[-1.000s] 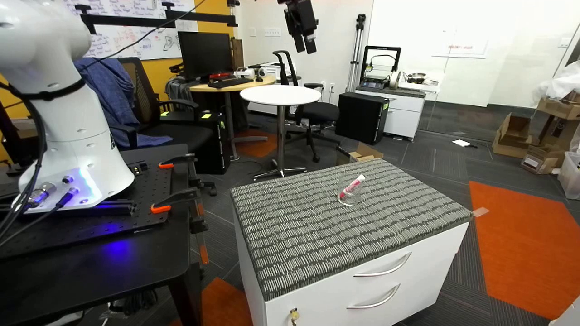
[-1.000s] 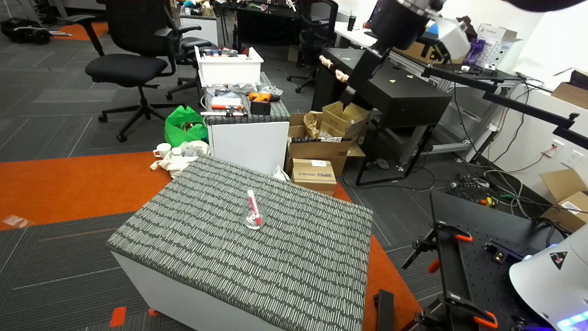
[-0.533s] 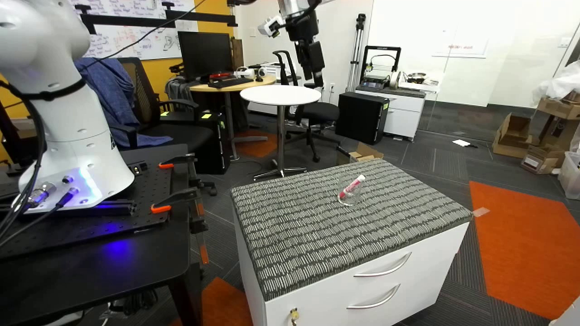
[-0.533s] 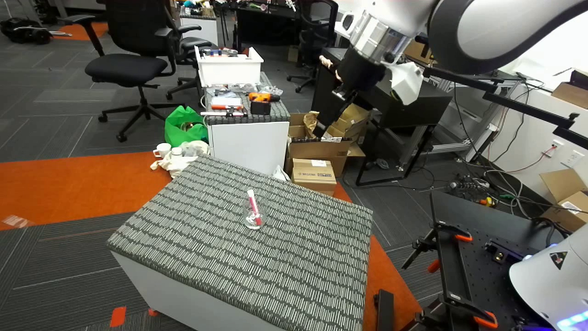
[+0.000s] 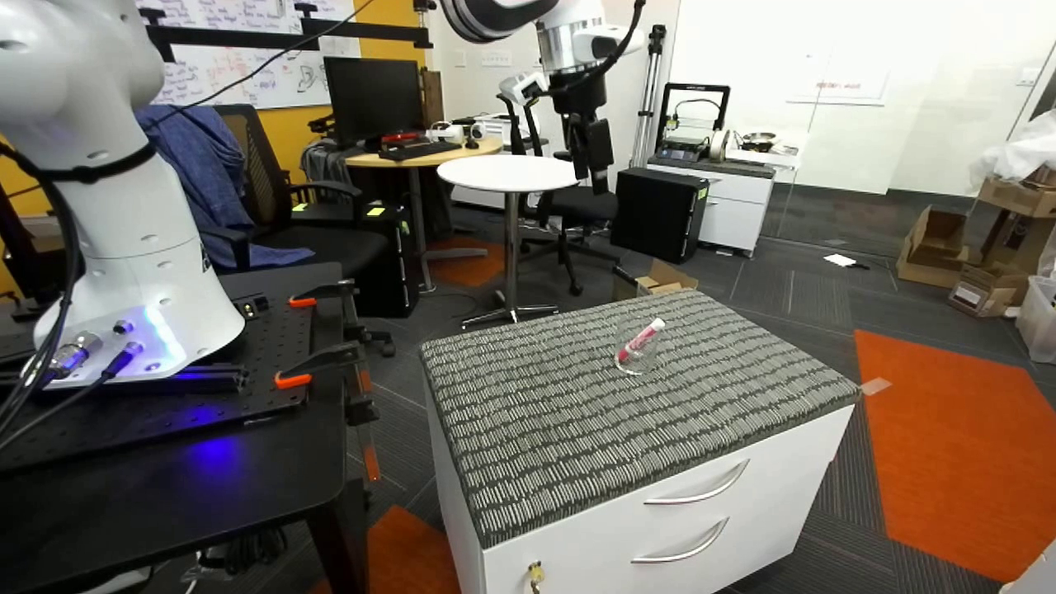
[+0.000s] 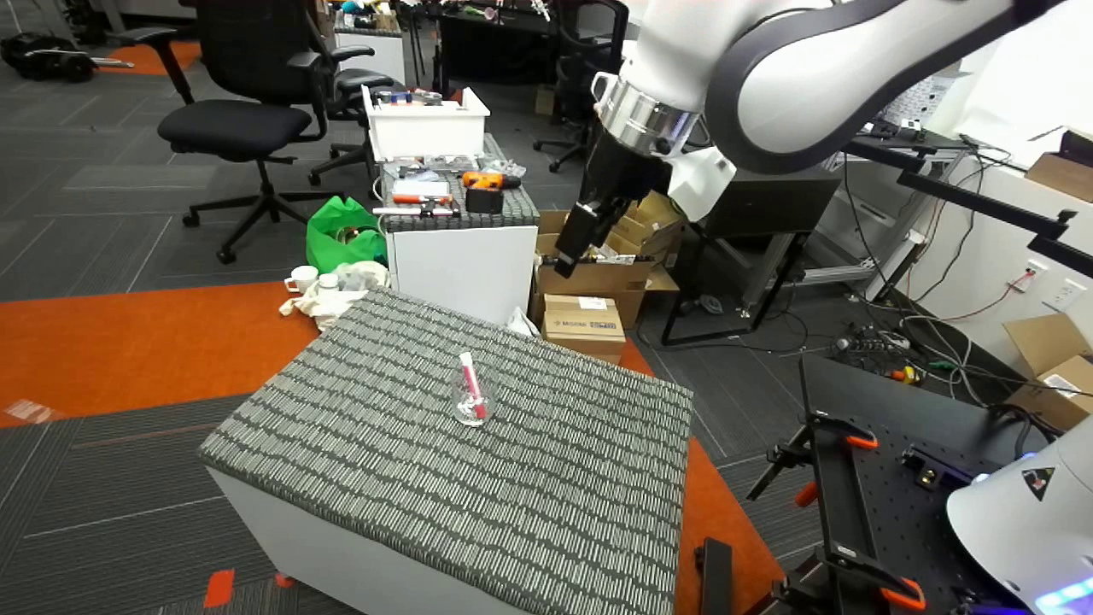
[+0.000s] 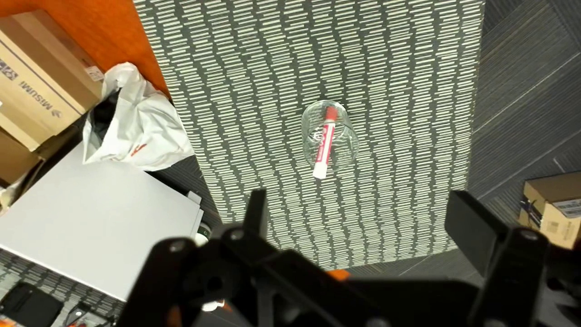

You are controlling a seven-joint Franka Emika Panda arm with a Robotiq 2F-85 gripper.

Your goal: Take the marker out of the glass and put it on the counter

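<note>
While the gripper (image 7: 357, 206) hangs well above the level of the counter (image 5: 577, 429), its two fingers (image 7: 257, 211) spread wide and holding nothing, the marker (image 7: 325, 143) leans inside the clear glass (image 7: 345, 147) with its whitish end up and its red end low. The glass stands upright on the counter's grey striped top, well apart from the fingers. Past the counter's edge, a white plastic bag (image 7: 136, 122) and a cardboard box (image 7: 45, 81) marked MISUMI show in the wrist view, while a round white table (image 5: 510, 173) stands in an exterior view.
</note>
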